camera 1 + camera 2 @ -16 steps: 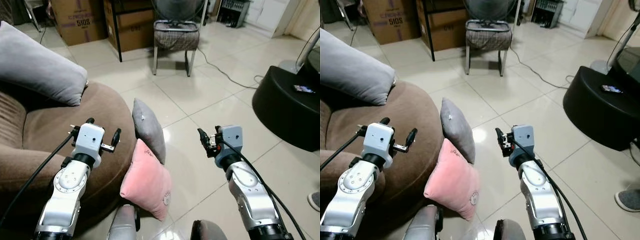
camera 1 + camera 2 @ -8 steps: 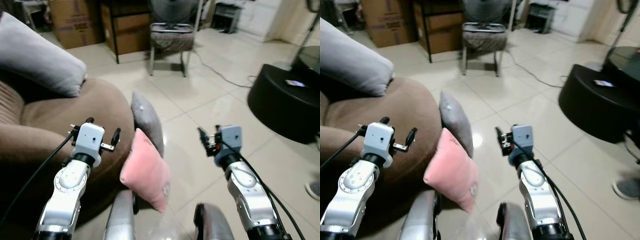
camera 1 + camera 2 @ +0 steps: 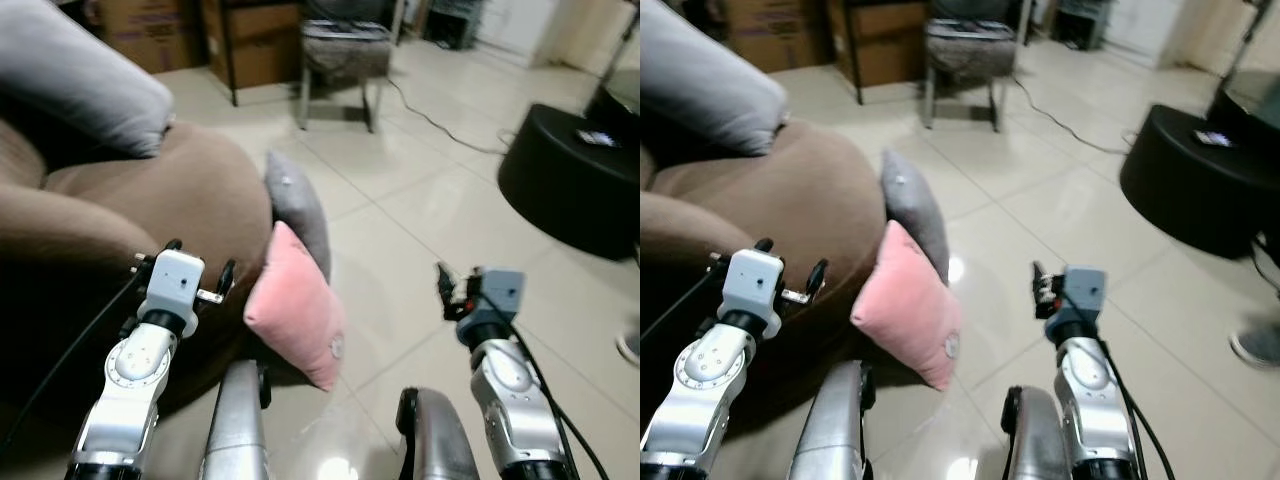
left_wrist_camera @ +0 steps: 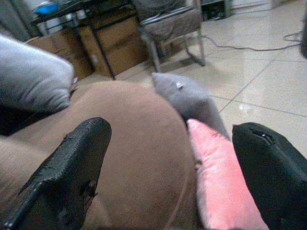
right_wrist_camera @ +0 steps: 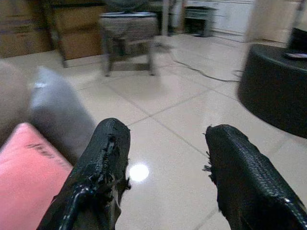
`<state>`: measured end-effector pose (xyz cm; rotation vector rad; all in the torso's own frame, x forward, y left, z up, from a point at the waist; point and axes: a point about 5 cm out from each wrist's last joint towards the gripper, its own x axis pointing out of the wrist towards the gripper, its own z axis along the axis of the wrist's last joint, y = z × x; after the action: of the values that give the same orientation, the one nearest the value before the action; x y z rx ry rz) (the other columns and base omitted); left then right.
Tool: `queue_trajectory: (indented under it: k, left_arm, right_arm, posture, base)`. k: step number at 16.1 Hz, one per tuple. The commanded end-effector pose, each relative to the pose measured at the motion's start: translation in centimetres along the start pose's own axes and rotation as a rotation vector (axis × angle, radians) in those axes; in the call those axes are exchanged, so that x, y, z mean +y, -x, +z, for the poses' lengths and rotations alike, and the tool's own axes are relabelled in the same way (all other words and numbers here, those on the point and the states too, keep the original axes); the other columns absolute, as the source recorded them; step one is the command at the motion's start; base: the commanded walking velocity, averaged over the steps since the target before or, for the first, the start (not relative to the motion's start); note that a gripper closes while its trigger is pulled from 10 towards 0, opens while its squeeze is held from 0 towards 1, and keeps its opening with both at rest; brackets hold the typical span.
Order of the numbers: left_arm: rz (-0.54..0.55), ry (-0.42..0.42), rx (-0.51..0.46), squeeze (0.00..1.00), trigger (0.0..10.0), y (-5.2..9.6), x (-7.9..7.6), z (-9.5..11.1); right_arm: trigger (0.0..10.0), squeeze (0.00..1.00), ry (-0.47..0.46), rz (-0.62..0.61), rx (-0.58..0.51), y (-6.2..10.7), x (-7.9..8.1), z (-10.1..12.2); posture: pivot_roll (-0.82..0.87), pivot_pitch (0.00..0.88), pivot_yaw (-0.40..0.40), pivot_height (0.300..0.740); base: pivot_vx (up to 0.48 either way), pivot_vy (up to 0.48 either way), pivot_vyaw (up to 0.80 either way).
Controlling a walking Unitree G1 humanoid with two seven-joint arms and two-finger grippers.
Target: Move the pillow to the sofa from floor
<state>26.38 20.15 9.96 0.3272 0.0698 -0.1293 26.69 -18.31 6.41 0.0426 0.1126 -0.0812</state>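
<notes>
A pink pillow (image 3: 295,320) stands on its edge on the tiled floor, leaning against the side of the brown sofa (image 3: 150,215). Behind it a grey pillow (image 3: 300,215) leans on the sofa too. Another grey pillow (image 3: 85,85) lies on the sofa's seat. My left gripper (image 3: 195,272) is open, raised beside the sofa's arm, just left of the pink pillow (image 4: 220,191). My right gripper (image 3: 447,290) is open over bare floor, to the right of the pink pillow (image 5: 29,177). Neither gripper touches a pillow.
A black round table (image 3: 575,180) stands at the right with a small object on top. A metal-legged chair (image 3: 345,60) and cardboard boxes (image 3: 150,35) stand at the back. A cable (image 3: 440,125) runs across the floor. A person's shoe (image 3: 630,345) shows at the right edge.
The camera has tipped down a little, so sofa and pillows sit higher in the picture. My right gripper sits lower and further right in the picture. Both grippers stay open.
</notes>
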Motion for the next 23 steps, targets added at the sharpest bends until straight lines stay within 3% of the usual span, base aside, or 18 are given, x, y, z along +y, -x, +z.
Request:
queue_trajectory:
  k: [1,9,11,17,19,23]
  left_arm:
    - [-0.020,-0.002,-0.023,0.00,10.0,-0.2,-0.2,0.5]
    - [-0.026,-0.003,-0.026,0.00,10.0,0.1,0.0,0.3]
    - [-0.028,-0.002,-0.029,0.00,10.0,0.2,-0.1,0.4]
    - [-0.034,-0.002,-0.034,0.00,10.0,0.1,-0.1,0.4]
    - [-0.033,-0.002,-0.033,0.00,10.0,0.1,-0.1,0.4]
    - [-0.029,-0.006,-0.028,0.00,10.0,0.3,0.0,0.3]
  right_arm:
    - [10.0,0.00,-0.009,-0.015,-0.043,-0.3,-0.3,0.8]
    - [10.0,0.00,-0.001,0.085,-0.025,-0.3,1.0,0.5]
    - [10.0,0.00,0.010,0.074,-0.023,-0.3,0.8,0.4]
    - [10.0,0.00,0.025,0.113,-0.025,-0.4,1.2,0.5]
    - [10.0,0.00,0.077,0.170,-0.020,-0.3,1.9,0.4]
    - [10.0,0.00,0.074,0.231,0.007,-0.1,2.7,-0.3]
  posture:
    - [0.09,0.000,-0.018,0.537]
    - [0.10,0.000,-0.025,0.537]
    - [0.10,0.000,-0.024,0.537]
    - [0.10,0.000,-0.021,0.537]
    - [0.10,0.000,-0.022,0.537]
    - [0.10,0.000,-0.025,0.537]
  base:
    - [0.000,0.000,0.00]
    - [0.162,0.000,-0.10]
    - [0.300,0.000,-0.79]
    - [0.326,0.000,0.00]
    - [0.330,0.000,0.80]
    - [0.327,0.000,0.60]
